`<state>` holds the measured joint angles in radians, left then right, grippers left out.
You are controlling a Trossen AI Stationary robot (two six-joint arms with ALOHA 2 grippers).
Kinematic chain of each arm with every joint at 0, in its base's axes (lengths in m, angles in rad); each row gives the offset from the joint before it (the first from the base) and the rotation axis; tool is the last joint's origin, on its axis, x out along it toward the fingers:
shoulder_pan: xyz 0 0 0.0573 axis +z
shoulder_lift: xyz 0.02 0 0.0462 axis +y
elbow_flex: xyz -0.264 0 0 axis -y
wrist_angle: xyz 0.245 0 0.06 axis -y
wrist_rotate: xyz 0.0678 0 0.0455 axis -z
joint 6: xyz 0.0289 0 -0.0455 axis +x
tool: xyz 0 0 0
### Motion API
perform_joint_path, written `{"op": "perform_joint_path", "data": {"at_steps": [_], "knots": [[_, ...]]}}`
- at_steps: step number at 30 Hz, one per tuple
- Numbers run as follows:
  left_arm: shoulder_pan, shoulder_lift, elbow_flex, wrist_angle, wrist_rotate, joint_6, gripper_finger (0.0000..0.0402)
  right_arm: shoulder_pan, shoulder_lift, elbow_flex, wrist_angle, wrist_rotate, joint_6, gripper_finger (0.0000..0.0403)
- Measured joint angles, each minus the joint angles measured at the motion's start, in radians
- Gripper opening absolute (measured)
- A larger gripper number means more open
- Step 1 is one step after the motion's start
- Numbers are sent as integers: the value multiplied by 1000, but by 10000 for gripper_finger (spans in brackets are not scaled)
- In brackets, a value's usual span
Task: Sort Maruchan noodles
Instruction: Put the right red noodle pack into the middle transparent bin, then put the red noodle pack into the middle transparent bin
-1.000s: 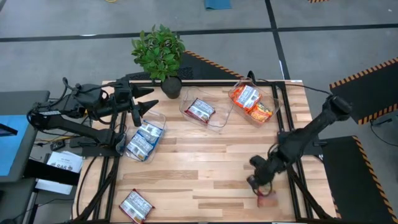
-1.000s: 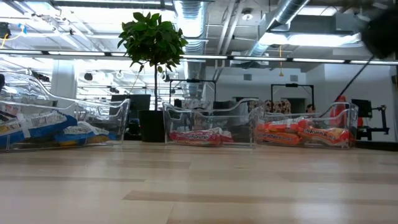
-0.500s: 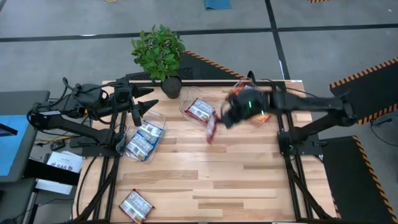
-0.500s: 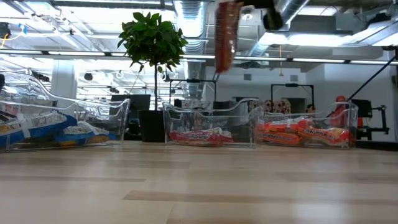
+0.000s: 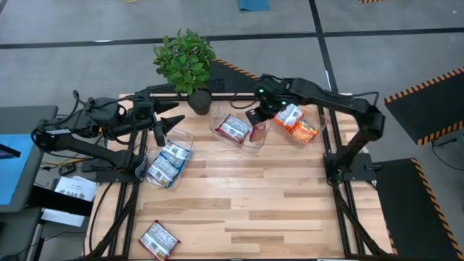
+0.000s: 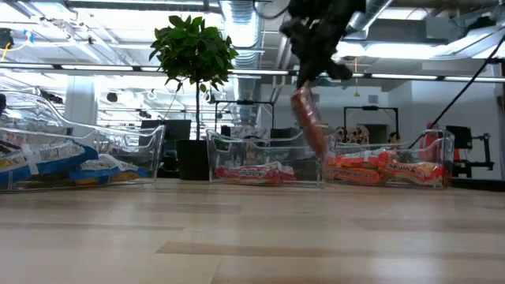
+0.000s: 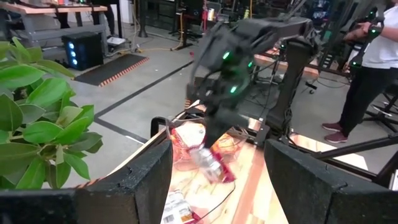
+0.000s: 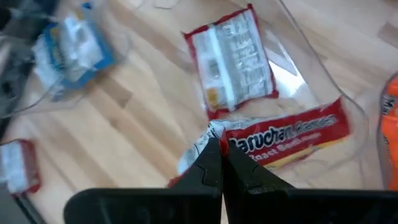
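- the right gripper (image 5: 255, 122) hangs above the middle clear plastic bin (image 5: 243, 141), its jaws pinched together on the crinkled end of a red-and-white flat ramen packet (image 8: 283, 135), which dangles below the fingertips over that bin's near rim.
- in the low view this held packet (image 6: 309, 122) hangs tilted, its lower end about level with the bin's top edge and clear of the wooden table (image 5: 246, 203).
- below and just beyond the jaws, a second red-and-white packet (image 5: 233, 128) lies flat on the middle bin's floor.
- to one side of the jaws, the right-hand clear bin (image 5: 319, 138) holds orange packets (image 5: 304, 130), lying flat, touching each other.
- the left-hand clear bin (image 5: 183, 138) holds blue-and-white packets (image 5: 168, 161); the left gripper (image 5: 168, 125) waits over its far end, fingers apart.
- one more red-and-white packet (image 5: 159, 239) lies alone near the table's front edge, well apart from both grippers.
- the broad middle and front of the tabletop is bare wood.
- a potted green plant (image 5: 187, 65) stands at the table's back edge, between the left and middle bins.
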<state>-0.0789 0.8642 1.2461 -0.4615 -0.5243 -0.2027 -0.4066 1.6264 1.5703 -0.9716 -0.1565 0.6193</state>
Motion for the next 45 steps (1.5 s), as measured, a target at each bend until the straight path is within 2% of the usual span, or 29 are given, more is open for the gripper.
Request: {"op": "perform_joint_path", "data": {"at_steps": [5,10,19,24,29,33,37,40,45], "knots": [[0,0,0,1,-6,0,237,-20,84,2,39,0,7,17],[0,0,0,1,-7,0,237,-22,149,0,-2,0,41,26],[0,0,0,5,-7,12,237,-27,176,0,56,0,46,131],[0,-1,0,4,-7,15,237,-67,133,2,141,0,61,184],[0,-1,0,-12,-1,13,237,-87,46,2,104,-5,3,233],[0,-1,0,-69,108,-34,237,-30,-52,0,-35,-3,-104,250],[-32,38,0,-103,257,-142,237,83,-167,-75,-121,26,-149,253],[-130,107,1,-174,357,-197,237,166,-265,-164,-128,83,-127,253],[-350,278,0,-447,494,-302,228,243,-407,-302,-125,178,-6,253]]}}
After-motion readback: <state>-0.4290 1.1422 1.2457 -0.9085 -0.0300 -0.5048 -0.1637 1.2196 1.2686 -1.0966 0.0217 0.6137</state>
